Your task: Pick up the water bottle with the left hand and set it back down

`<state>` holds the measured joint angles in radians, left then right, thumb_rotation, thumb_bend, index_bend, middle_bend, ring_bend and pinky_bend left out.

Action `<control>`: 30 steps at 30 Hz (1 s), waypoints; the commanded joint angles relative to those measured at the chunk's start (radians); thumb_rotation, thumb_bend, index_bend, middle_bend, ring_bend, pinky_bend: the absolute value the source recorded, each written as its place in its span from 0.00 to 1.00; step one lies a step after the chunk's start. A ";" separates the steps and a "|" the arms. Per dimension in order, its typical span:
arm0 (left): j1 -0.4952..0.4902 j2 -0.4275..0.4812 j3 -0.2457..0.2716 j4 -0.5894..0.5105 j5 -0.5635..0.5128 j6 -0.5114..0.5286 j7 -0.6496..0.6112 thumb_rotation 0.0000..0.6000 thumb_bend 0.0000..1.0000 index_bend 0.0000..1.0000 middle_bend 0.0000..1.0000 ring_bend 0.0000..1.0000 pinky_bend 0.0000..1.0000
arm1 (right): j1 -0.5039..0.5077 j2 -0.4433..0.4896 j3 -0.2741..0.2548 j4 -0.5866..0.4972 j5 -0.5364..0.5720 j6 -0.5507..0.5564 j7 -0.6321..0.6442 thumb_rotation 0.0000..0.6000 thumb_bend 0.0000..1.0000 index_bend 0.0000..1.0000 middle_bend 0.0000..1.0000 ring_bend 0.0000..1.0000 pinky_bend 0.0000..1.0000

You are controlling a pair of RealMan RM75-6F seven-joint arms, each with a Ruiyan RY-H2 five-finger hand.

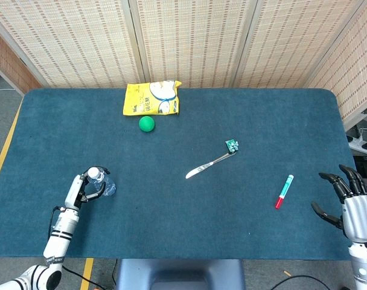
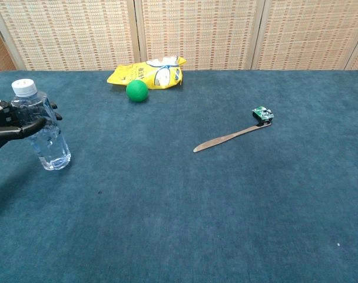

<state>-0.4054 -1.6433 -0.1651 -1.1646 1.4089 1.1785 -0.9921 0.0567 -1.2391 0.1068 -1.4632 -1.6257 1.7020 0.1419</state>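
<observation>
A clear plastic water bottle (image 2: 45, 134) with a white cap leans a little to the left near the table's front left. My left hand (image 2: 14, 127) grips its upper part, dark fingers wrapped round it below the cap. In the head view the bottle (image 1: 104, 185) sits against that hand (image 1: 86, 188). Whether its base touches the cloth I cannot tell. My right hand (image 1: 350, 205) stays at the table's right front edge with fingers spread and nothing in it; the chest view does not show it.
A yellow snack bag (image 1: 152, 98) and a green ball (image 1: 146, 123) lie at the back. A knife (image 1: 206, 165) with a small green block (image 1: 232, 145) at its tip lies mid-table. A red and green marker (image 1: 284, 191) lies to the right.
</observation>
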 commanded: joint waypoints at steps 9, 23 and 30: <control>0.017 -0.009 -0.027 0.130 0.161 0.358 0.640 1.00 0.58 0.52 0.61 0.47 0.48 | 0.002 0.009 -0.010 -0.007 -0.006 -0.011 0.003 1.00 0.10 0.25 0.31 0.09 0.13; 0.044 0.068 -0.033 -0.133 0.061 0.255 -0.036 1.00 0.57 0.58 0.64 0.51 0.59 | 0.004 0.010 -0.010 -0.016 0.004 -0.024 -0.008 1.00 0.10 0.25 0.31 0.09 0.13; 0.043 0.153 -0.034 -0.236 -0.008 0.127 -0.202 1.00 0.65 0.58 0.65 0.51 0.60 | 0.005 0.012 -0.011 -0.020 0.008 -0.030 -0.014 1.00 0.10 0.25 0.31 0.09 0.13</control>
<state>-0.3717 -1.5761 -0.1932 -1.2532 1.4795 1.4259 -1.0087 0.0613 -1.2275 0.0960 -1.4828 -1.6186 1.6722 0.1285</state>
